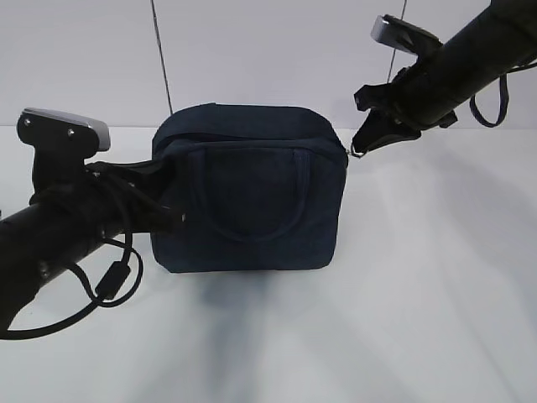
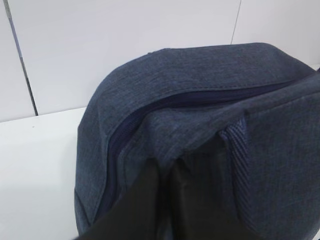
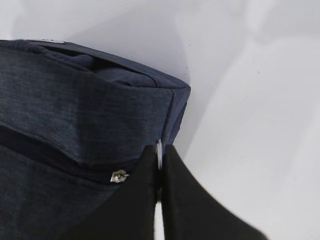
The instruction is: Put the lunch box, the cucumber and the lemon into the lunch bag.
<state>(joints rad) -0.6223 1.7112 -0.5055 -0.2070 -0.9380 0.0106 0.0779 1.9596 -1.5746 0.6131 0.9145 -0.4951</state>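
In the exterior view, the lunch bag is standing upright on the white table at the centre, its broad handle side facing the camera and its long axis running from 9 to 3 o'clock. The left gripper is reaching in from 9 o'clock and pinching the bag's left end. The right gripper is coming down from 2 o'clock to the bag's upper right corner, where the metal ring pull is sitting.

In the left wrist view, the left gripper is pinching a fold of the bag's fabric at 6 o'clock, jaws drawn narrow; the zipper is curving above it.

In the right wrist view, the right gripper is clamping the ring pull between nearly closed fingers at 6 o'clock, the bag filling the left side.
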